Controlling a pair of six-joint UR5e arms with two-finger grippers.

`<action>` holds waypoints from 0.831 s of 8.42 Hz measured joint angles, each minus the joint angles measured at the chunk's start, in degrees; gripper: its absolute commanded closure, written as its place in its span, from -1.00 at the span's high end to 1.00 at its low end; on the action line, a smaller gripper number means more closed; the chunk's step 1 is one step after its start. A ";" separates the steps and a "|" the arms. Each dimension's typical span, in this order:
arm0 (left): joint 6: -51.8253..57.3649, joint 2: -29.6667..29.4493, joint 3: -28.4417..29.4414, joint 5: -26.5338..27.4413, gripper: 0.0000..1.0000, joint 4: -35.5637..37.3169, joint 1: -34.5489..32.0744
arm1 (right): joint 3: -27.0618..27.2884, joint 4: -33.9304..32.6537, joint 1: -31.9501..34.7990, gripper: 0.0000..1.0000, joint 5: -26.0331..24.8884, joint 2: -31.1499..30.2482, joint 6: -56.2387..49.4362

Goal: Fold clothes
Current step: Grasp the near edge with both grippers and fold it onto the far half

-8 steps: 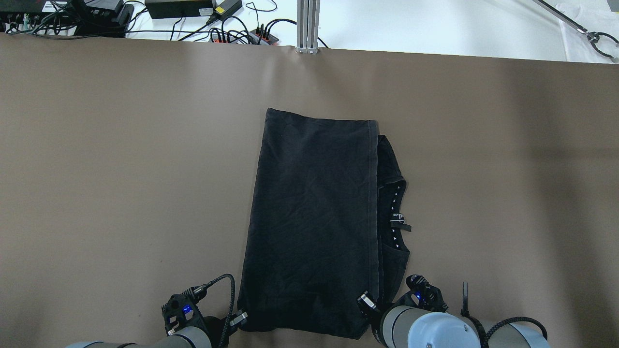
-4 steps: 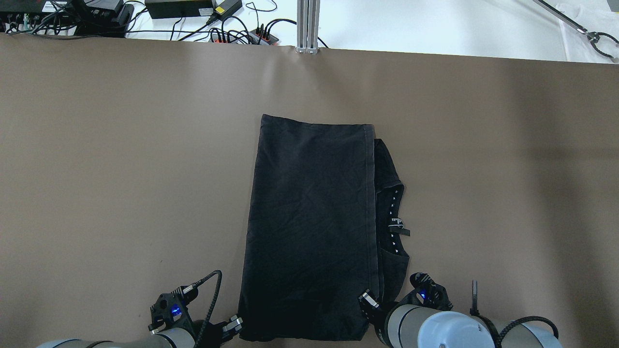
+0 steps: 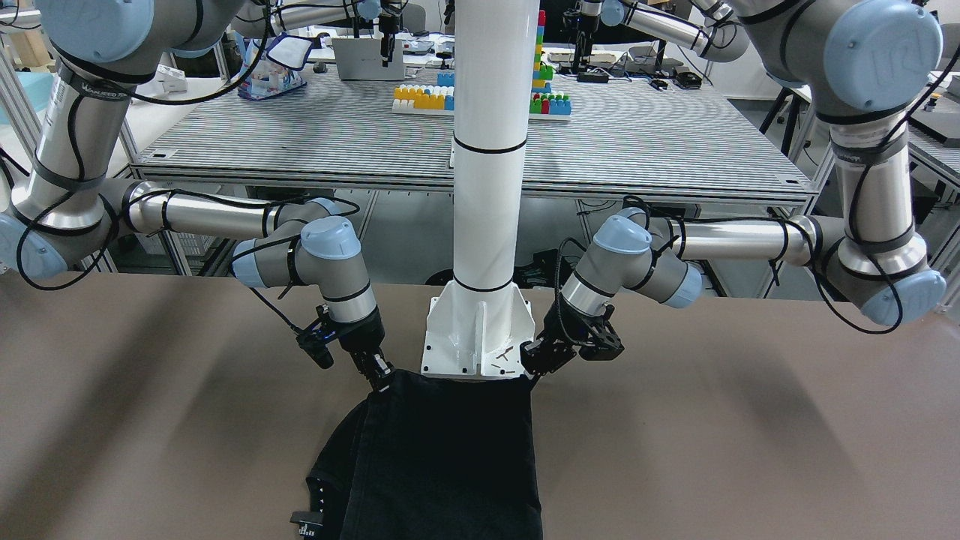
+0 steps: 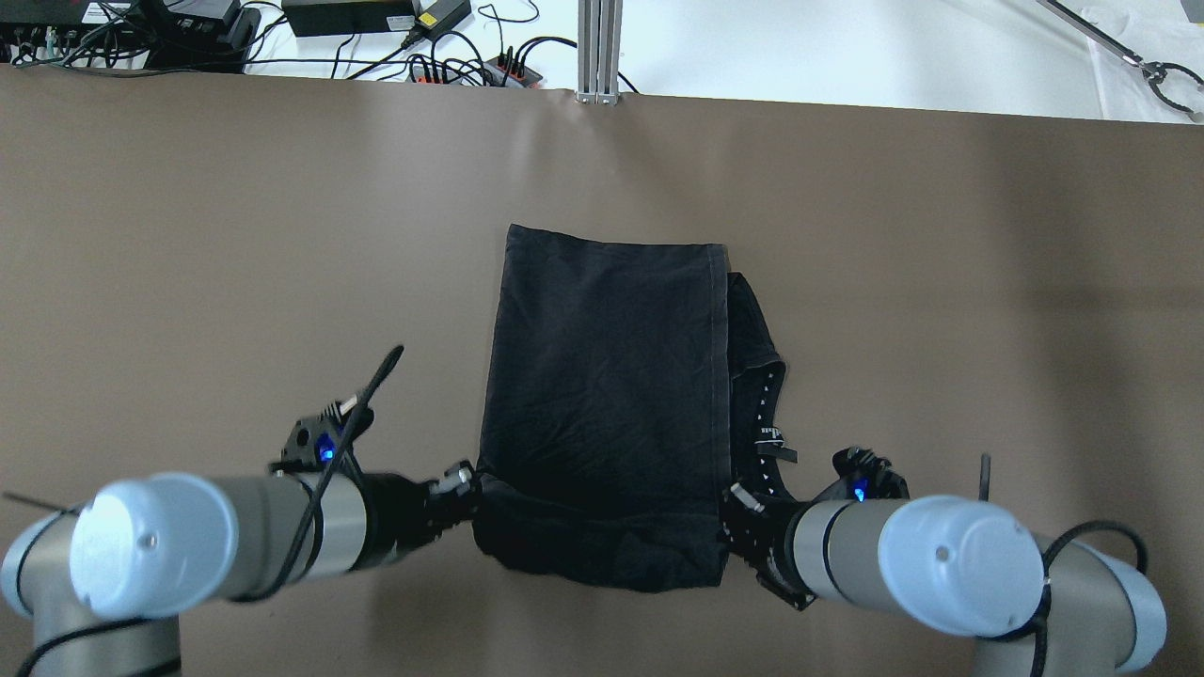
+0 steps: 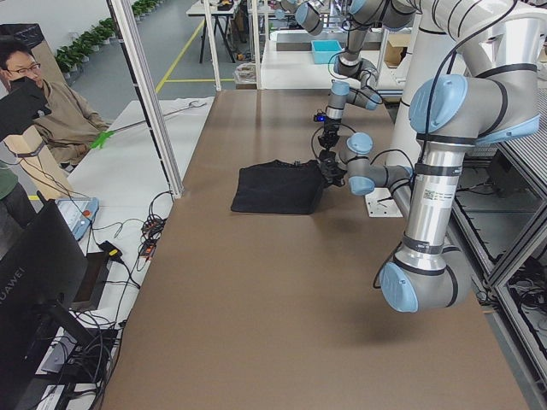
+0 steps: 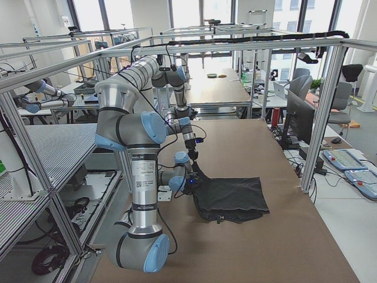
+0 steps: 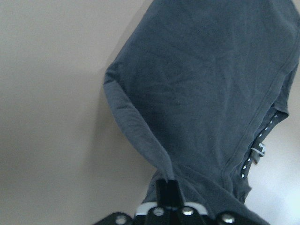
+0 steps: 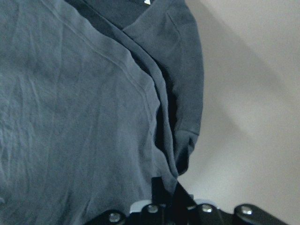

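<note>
Garment (image 4: 607, 376) sits mid-table (image 4: 235, 282), its far part flat on the brown surface and its near edge raised, sagging between the 2 grippers. The left gripper (image 4: 464, 478) is clamped on the near left corner and the right gripper (image 4: 738, 495) on the near right corner. Each wrist view shows a ridge of black cloth pinched between the fingers.

By the look of it, the lengthwise folding is done. A hemmed top layer lies over the rest in a narrow rectangle, with only the collar (image 4: 767, 395) and its label (image 4: 773, 437) peeking out along the right side.

The crosswise fold seems to be underway, with the near edge up but well short of the far edge. What is left, I judge, is to carry both corners forward together, lay them on the far corners, let go, and perhaps make 1 more fold. The slack middle could bunch if the corners travel unevenly.
</note>
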 measured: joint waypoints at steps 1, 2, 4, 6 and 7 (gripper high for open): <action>1.29 -3.73 2.85 -5.17 -1.00 1.16 -6.62 | -1.47 0.85 4.65 -1.00 1.66 2.08 -0.54; 2.49 -7.29 6.78 -8.00 -1.00 1.96 -11.87 | -4.84 1.34 8.25 -1.00 2.38 5.38 -1.03; 4.61 -13.37 15.89 -10.65 -1.00 2.18 -18.79 | -13.67 2.82 13.25 -1.00 2.82 11.06 -3.32; 5.45 -19.83 25.81 -11.73 -1.00 1.80 -22.27 | -22.32 6.77 16.65 -1.00 2.86 14.23 -6.29; 5.76 -24.01 32.52 -11.88 -1.00 0.72 -23.65 | -25.40 7.97 18.05 -1.00 2.85 15.59 -7.47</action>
